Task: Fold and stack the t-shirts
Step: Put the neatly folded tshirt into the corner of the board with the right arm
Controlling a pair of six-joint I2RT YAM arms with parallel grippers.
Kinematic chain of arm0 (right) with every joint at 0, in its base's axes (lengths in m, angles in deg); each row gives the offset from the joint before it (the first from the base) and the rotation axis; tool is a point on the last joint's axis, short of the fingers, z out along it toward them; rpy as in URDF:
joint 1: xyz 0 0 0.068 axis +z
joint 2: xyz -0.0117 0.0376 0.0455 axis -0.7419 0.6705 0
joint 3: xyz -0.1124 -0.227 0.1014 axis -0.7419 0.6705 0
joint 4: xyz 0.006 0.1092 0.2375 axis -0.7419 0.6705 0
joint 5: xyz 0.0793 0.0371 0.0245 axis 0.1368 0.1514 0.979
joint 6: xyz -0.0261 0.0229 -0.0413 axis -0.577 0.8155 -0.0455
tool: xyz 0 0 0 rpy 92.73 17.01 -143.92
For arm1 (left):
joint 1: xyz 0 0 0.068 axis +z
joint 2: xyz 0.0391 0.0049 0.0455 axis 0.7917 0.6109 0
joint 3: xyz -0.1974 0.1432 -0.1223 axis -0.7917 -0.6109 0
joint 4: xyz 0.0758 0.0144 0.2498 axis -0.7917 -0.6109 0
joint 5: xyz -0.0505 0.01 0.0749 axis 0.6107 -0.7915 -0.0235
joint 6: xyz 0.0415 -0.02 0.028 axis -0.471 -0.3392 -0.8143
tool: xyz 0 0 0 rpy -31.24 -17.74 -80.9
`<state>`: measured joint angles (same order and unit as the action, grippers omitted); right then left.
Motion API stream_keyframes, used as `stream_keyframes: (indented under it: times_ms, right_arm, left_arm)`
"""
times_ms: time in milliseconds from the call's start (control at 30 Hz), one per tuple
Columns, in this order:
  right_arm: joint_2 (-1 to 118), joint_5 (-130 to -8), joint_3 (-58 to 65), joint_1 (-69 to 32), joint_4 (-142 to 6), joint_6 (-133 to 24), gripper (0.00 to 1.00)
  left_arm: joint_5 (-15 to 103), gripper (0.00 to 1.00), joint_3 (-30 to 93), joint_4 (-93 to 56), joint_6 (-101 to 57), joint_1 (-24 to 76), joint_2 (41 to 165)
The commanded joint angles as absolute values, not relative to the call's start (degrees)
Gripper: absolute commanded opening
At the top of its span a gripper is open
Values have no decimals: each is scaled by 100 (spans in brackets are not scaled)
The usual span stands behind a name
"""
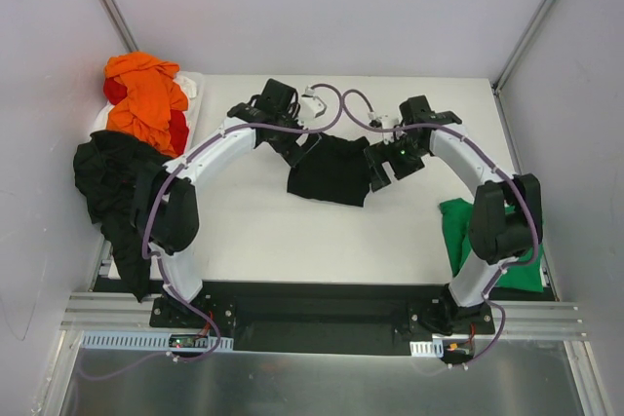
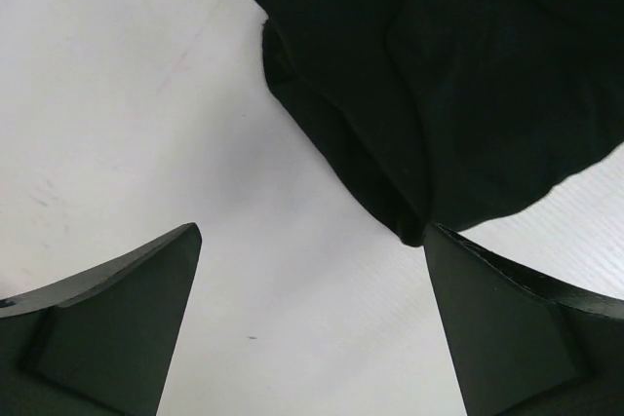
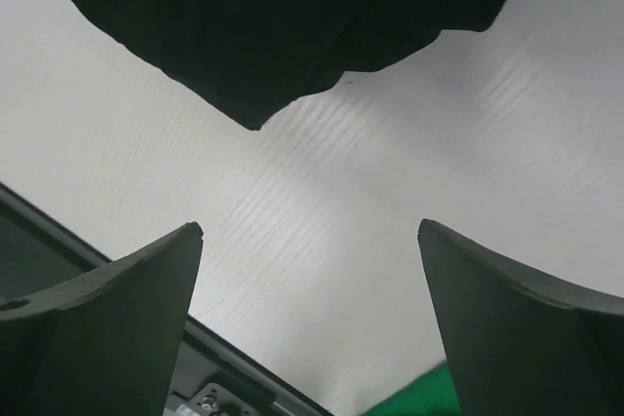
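1. watching the overhead view, i see a black t-shirt (image 1: 330,170) lying crumpled in the middle of the counter (image 1: 283,231), between my two arms
2. the left fingers (image 2: 117,328) are spread wide with nothing between them; the shirt's rumpled edge sits just ahead, its lowest corner right at one fingertip, though i cannot tell if it touches
3. the right fingers (image 3: 107,328) are spread too and hold nothing, over bare white counter, with the black hem ahead and apart from them
4. a green t-shirt (image 1: 455,229) lies at the right edge, partly behind the right arm
5. at far left an orange t-shirt (image 1: 146,99) lies on a red t-shirt (image 1: 177,132), and a black heap (image 1: 112,182) hangs over the counter's edge
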<state>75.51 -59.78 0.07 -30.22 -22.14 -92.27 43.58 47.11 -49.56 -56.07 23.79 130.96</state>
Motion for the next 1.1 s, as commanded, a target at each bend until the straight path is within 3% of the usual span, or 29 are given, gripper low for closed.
stream_keyframes:
  times_ms: [0, 333, 667, 1067]
  right_arm:
    - [8048, -4348, -251, -3523, -1918, -8891, 96]
    - [9348, -2897, -997, -4218, -1962, -8768, 97]
    - [10238, -2614, -1693, -4438, -2006, -8671, 97]
    - [10607, -2377, -1824, -4482, -2331, -8408, 96]
  left_arm:
    - [3713, 99, 5090, -4981, -5990, 2264, 13290]
    - [3071, 99, 5591, -4990, -6245, 1773, 13747]
    - [3132, 99, 5794, -4990, -6281, 1482, 13975]
    - [3537, 99, 4967, -4831, -6245, 1517, 14169]
